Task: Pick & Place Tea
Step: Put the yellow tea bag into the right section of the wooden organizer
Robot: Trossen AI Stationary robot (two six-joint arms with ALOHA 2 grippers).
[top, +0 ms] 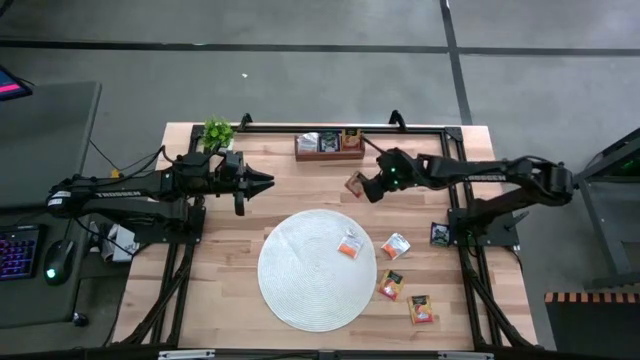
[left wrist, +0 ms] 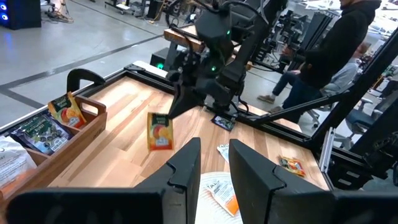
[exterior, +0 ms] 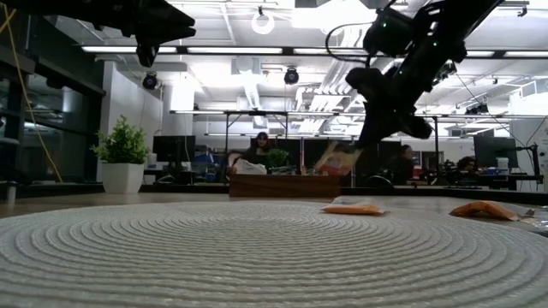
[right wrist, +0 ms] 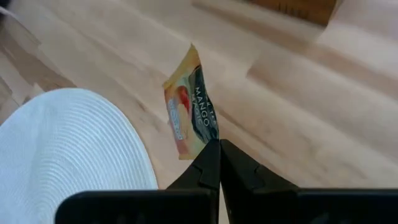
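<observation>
Right hand (top: 362, 186) pinches a mango sachet (top: 354, 183) aloft, 12 o'clock of mat (top: 300, 290). Tray (top: 328, 150) holds three; five lie loose. Left hand (top: 262, 181) waits, narrowly open.

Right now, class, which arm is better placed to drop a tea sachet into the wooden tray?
The right. Its end effector is shut on a mango sachet, lifted near the tray. The left end effector hangs empty, farther off.

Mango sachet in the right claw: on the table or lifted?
Lifted. The right claw pinches the mango sachet by one corner; in the low view it hangs above the table.
</observation>
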